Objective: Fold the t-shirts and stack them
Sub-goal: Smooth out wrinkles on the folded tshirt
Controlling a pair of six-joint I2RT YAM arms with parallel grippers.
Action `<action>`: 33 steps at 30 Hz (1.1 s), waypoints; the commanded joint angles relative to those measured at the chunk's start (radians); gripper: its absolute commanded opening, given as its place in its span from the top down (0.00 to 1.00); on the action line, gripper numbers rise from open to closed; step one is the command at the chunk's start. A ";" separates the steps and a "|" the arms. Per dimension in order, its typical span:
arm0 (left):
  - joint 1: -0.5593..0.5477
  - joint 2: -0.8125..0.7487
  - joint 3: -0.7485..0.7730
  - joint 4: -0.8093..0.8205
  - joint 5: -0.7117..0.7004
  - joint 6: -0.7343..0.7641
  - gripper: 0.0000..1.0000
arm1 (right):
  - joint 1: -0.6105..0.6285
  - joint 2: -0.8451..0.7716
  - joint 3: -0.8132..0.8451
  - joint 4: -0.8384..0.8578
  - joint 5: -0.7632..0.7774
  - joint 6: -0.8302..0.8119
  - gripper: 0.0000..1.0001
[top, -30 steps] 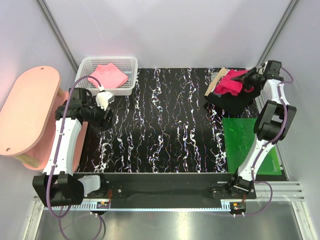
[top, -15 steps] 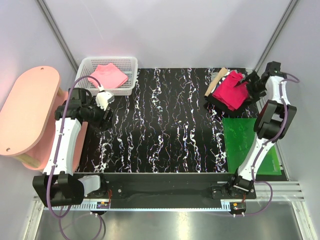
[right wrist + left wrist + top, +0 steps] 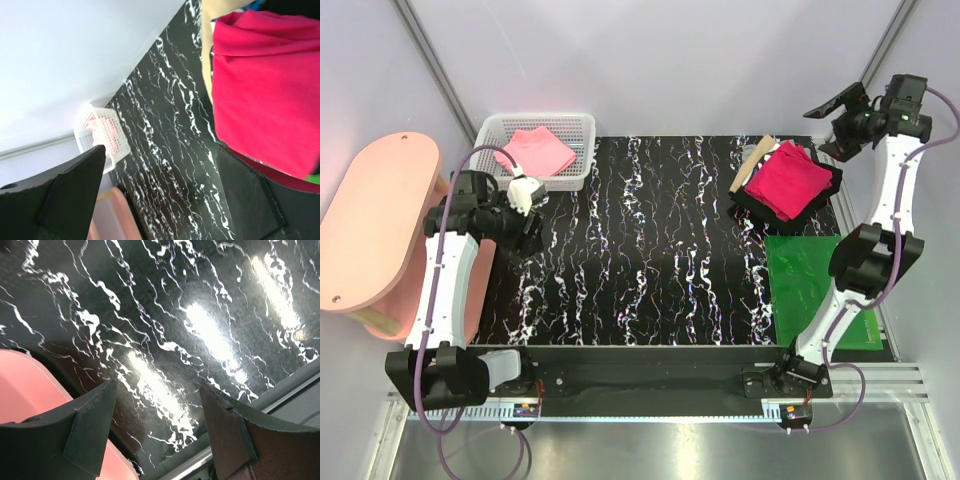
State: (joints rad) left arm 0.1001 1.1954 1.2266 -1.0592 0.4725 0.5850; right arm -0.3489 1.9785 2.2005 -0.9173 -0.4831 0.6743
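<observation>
A folded crimson-red t-shirt (image 3: 788,180) lies on top of the stack at the table's far right, with a black t-shirt's edge (image 3: 827,185) showing under it. The right wrist view shows the red shirt (image 3: 265,90) lying flat. My right gripper (image 3: 835,105) is raised above and behind the stack, open and empty; in its own view the gripper (image 3: 160,185) has its jaws wide apart. A lighter pink t-shirt (image 3: 535,150) lies in the white basket (image 3: 582,150). Near the basket, my left gripper (image 3: 525,205) hovers open over the table, and its own view of the gripper (image 3: 157,410) shows nothing held.
A green mat (image 3: 815,285) lies in front of the stack. A pink stool (image 3: 375,225) stands left of the table. A tan flat piece (image 3: 752,163) sticks out at the stack's left side. The black marbled tabletop (image 3: 650,240) spans the middle.
My right gripper let go of the red shirt, opened wide and rose up and back from the stack. The shirt now lies flat. The left arm barely moved.
</observation>
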 commanded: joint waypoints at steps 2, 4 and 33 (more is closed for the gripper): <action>0.012 0.027 0.077 -0.002 0.041 -0.020 0.27 | 0.027 0.239 0.112 0.061 -0.206 0.021 0.00; 0.016 0.027 0.082 -0.005 0.049 -0.025 0.27 | 0.030 0.373 0.226 0.074 -0.242 0.036 0.00; 0.049 -0.066 0.004 -0.042 0.064 -0.047 0.27 | 0.185 0.235 0.051 0.123 -0.192 -0.110 0.00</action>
State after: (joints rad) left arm 0.1398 1.1557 1.2156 -1.1095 0.4995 0.5575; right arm -0.2276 2.3661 2.3939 -0.8238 -0.7158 0.6342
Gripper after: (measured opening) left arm 0.725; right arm 0.994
